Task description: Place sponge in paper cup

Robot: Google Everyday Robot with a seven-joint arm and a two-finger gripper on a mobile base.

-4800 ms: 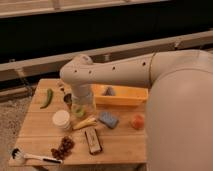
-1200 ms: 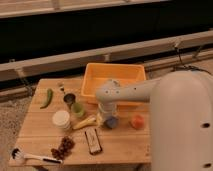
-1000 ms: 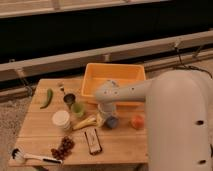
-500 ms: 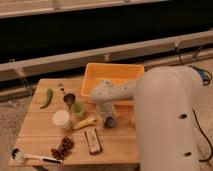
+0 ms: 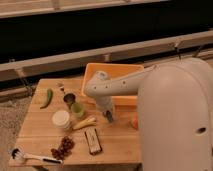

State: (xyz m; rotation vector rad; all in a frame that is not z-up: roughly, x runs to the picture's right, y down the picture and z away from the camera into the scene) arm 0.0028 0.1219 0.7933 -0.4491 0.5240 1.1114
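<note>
**Wood surface, sponge not yet in the cup**

We see the gripper point(image 5: 108, 116) above the pale, grained wooden surface point(image 5: 35, 135). It is just nearer than the orange plastic tray point(image 5: 112, 72) and to the right of the paper cup point(image 5: 61, 120). It is shut, pinching the sponge. The sponge is between the fingertips, lifted off the table. The cup is round with a wide cream rim and shows nothing blue-grey inside. Carrying left and dropping are both left to do.
</note>
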